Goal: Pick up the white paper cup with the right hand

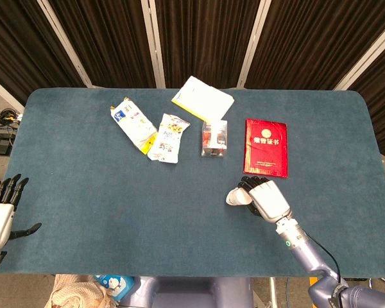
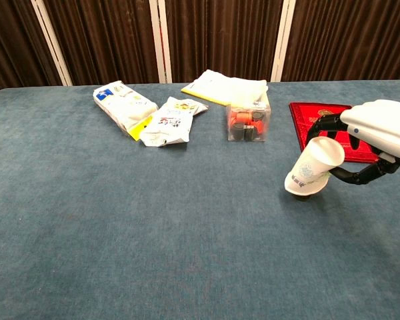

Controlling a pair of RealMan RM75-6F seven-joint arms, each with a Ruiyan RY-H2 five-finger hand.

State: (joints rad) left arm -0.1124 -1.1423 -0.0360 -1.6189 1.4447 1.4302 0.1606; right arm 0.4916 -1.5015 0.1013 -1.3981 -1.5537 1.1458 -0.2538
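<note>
My right hand point(image 1: 262, 197) point(image 2: 370, 141) grips the white paper cup point(image 2: 311, 169) point(image 1: 236, 196), which has a blue-green print on its side. The cup is tilted, its open mouth facing up and right toward the hand in the chest view, its base low near the blue tabletop. Dark fingers point(image 2: 322, 123) wrap around the cup's side. My left hand point(image 1: 0, 208) rests at the table's left front corner with its fingers spread, holding nothing.
A red booklet point(image 1: 266, 146) lies just beyond the right hand. Further back are a clear box with orange and black items point(image 1: 215, 137), two snack bags point(image 1: 133, 123) point(image 1: 167, 136) and a white-yellow packet point(image 1: 203, 99). The blue table's point(image 1: 102, 205) front edge is on the near side of the hand.
</note>
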